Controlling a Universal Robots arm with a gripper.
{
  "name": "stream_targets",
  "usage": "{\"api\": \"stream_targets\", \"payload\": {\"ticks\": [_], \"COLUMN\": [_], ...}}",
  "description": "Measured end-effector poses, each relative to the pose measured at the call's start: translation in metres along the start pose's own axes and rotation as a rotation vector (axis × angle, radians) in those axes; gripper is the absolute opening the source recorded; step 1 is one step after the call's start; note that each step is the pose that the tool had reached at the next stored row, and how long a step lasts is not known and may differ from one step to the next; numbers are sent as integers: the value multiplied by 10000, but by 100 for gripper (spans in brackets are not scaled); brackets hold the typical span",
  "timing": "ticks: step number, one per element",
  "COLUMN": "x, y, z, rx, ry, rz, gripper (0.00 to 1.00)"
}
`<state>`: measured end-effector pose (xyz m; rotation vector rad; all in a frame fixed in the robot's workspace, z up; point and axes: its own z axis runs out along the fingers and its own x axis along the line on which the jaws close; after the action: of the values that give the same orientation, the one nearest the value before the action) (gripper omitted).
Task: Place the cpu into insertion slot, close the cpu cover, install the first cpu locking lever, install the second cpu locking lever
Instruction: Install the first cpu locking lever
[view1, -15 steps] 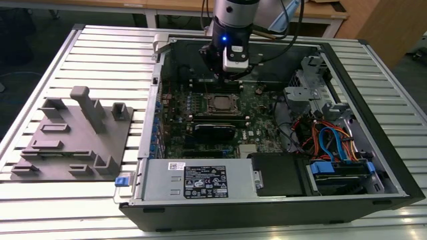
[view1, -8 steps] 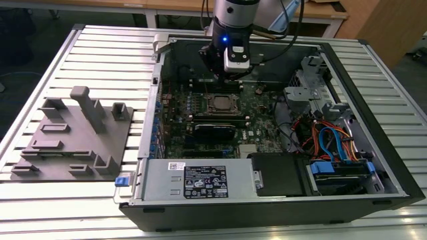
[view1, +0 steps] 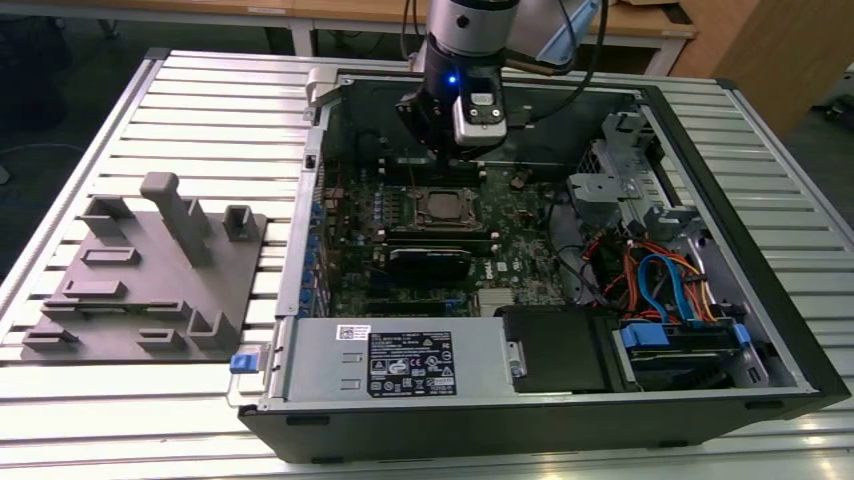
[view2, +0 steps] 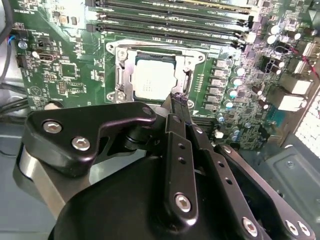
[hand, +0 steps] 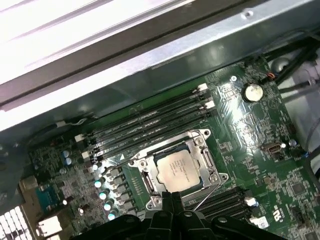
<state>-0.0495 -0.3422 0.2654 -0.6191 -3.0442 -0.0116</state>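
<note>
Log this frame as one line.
cpu: in insertion slot | cpu cover: down over it | gripper: jaws shut, by slot edge

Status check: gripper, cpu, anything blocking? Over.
Gripper shut, tips by the insertion slot's edge. Cpu seated, cpu cover down around it. Nothing blocking seen.

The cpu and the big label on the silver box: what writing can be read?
cpu: faint print on its metal top, too blurred to read.
Black label on the silver box: print and symbols, too small to read.
</note>
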Motion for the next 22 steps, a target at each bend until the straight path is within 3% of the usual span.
{"api": "stream_targets", "payload": {"ticks": [3, 5, 16, 19, 20, 22], "x": [80, 108, 108, 125, 174, 215], "y": [-34, -45, -46, -53, -74, -92], "z": [4, 8, 33, 52, 62, 68], "rx": [-54, -75, -40, -72, -86, -94], "ry": [-126, -174, -193, -300, -329, -332], "rz": [-3, -12, -1742, -1975, -1976, -1988], "gripper": [11, 11, 11, 11, 11, 11]}}
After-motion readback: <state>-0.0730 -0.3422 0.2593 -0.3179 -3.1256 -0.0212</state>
